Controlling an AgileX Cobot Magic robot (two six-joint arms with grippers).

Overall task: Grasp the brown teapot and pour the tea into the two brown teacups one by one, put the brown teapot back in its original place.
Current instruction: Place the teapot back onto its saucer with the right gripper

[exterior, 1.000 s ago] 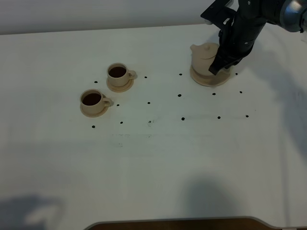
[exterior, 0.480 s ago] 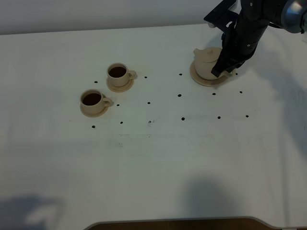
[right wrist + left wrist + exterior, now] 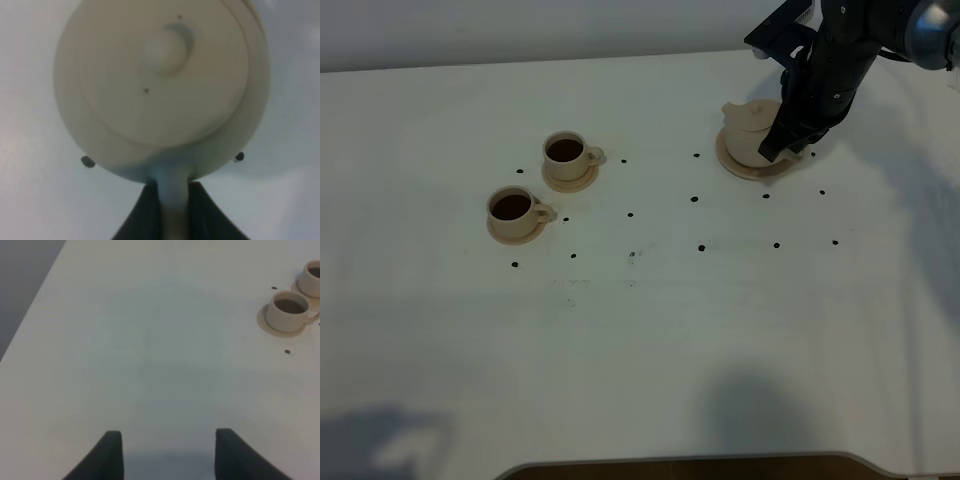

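Observation:
The brown teapot [image 3: 748,130] sits upright on the wide tan saucer, its original place [image 3: 741,170], at the back right of the table. My right gripper [image 3: 779,147] is shut on the teapot's loop handle, on the side away from the spout. From straight above in the right wrist view, the lid and knob of the teapot [image 3: 165,85] show, with the right gripper [image 3: 171,202] clamped on the handle. The two brown teacups [image 3: 567,153] [image 3: 512,207] stand on small saucers at the left, both holding dark tea. My left gripper [image 3: 168,455] is open over bare table, the teacups [image 3: 288,311] [image 3: 312,282] far from it.
Small black dots [image 3: 695,198] mark the white tabletop [image 3: 650,330] between the cups and the teapot. The table's front edge [image 3: 690,462] runs along the bottom of the exterior view. The left arm is out of the exterior view.
The teapot came down and settled level on its wide saucer, with the right gripper still on the handle. Over the last half second almost nothing moved.

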